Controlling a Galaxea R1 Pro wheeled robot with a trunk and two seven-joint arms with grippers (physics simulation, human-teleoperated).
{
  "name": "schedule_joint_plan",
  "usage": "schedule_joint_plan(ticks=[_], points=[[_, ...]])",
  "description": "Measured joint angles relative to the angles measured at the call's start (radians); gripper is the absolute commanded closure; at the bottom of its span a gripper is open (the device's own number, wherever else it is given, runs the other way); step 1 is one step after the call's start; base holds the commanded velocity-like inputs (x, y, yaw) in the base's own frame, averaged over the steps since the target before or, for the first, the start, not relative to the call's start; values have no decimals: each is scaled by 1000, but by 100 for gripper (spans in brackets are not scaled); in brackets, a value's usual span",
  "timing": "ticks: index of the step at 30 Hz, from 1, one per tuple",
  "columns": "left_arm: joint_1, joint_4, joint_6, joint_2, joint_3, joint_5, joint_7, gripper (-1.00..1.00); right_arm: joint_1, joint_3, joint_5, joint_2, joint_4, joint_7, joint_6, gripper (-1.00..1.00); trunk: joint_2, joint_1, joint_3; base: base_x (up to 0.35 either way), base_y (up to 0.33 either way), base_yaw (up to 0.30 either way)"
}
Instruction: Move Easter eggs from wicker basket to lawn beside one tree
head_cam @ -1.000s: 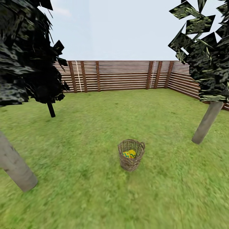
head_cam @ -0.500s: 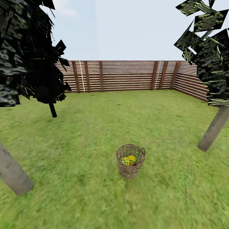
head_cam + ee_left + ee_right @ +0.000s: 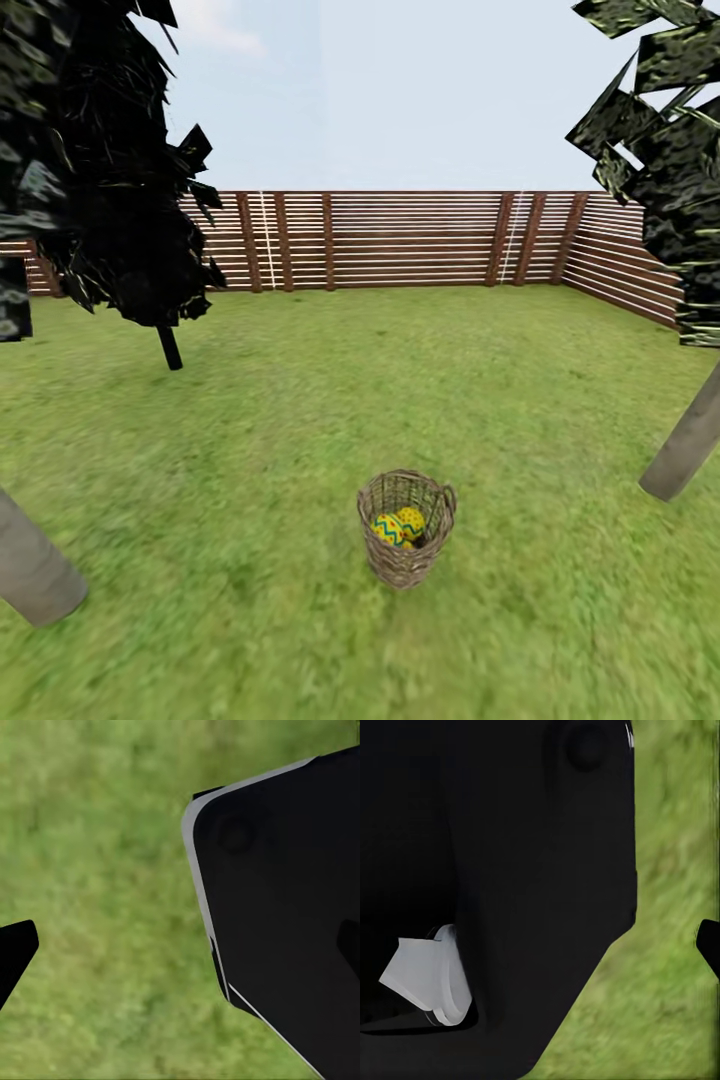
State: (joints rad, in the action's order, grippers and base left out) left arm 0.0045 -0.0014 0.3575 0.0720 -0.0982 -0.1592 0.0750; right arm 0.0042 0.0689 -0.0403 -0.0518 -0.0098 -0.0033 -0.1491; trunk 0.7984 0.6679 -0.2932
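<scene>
The wicker basket (image 3: 405, 528) stands upright on the lawn (image 3: 300, 450) ahead of me, low in the middle of the head view. Inside it lie yellow Easter eggs (image 3: 389, 528) with blue zigzag bands; two show clearly, and any third is hidden below the rim. A pale grey tree trunk (image 3: 32, 575) leans at the near left and another tree trunk (image 3: 690, 440) stands at the right. In the wrist views each gripper hangs over grass beside my dark body: the left gripper (image 3: 180, 952) and the right gripper (image 3: 540, 945) have fingers far apart and hold nothing.
A black-trunked tree (image 3: 168, 345) with near-black foliage stands at the mid left. The brown slat fence (image 3: 400, 240) closes the garden at the back and right. Open grass lies all around the basket and between the trunks.
The whole head view has shifted as the camera moved closer: the basket sits lower and nearer in the picture, and both grey trunks have slid outward toward the edges. Nothing itself moved.
</scene>
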Motion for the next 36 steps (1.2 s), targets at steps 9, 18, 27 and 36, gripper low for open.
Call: schedule_joint_plan(ticks=[9, 18, 27, 36], points=[[0, 0, 1, 0, 0, 1, 2, -100, 0, 0, 0, 0, 0, 0, 1, -100, 0, 0, 0, 254, -233, 8], [0, 0, 2, 0, 0, 3, 15, -100, 0, -1, 1, 0, 0, 0, 1, -100, 0, 0, 0, 254, -231, 1], [0, 0, 2, 1, 0, 3, 16, -100, 0, -3, 1, -1, 0, 0, 2, -100, 0, 0, 0, 253, -192, 0], [0, 0, 2, 1, 0, 3, 17, -100, 0, -3, 1, 0, 1, 0, 2, -100, 0, 0, 0, 253, -157, 0]])
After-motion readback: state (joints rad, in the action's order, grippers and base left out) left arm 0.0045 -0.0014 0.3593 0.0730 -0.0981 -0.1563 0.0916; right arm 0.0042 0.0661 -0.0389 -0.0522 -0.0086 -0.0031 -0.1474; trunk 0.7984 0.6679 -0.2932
